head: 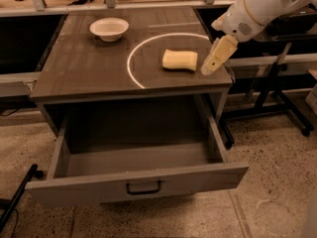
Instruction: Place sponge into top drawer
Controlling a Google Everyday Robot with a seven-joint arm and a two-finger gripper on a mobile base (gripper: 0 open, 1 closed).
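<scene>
The sponge (180, 60) lies flat on the tabletop (84, 68), right of centre and inside a thin white ring (130, 63) marked on the surface. Its long axis runs left to right across the view, nearly parallel to the table's front edge, with the right end turned slightly toward the front. It is a pale yellow, soft-looking rectangular block with rounded corners and gently wavy sides, and its top face is plain. The gripper (207, 69) hangs just beside the sponge's right end, near the table's right edge, slanting down and to the left from the white arm (257, 9) that enters from the upper right. Whether its jaws stand apart or together cannot be told from this angle, but it does not touch the sponge. The top drawer (74, 190) is pulled well out below the tabletop, its flat grey-brown front panel toward the viewer with a small dark handle (143, 187) at its centre. The sponge is not in it. A white bowl (109, 29) sits upright at the far left of the table, well apart from the sponge. The tabletop is dark brown wood grain with a slight sheen. The floor (267, 182) is speckled beige stone, and the dark legs of a wheeled stand (277, 83) are to the right of the table.
</scene>
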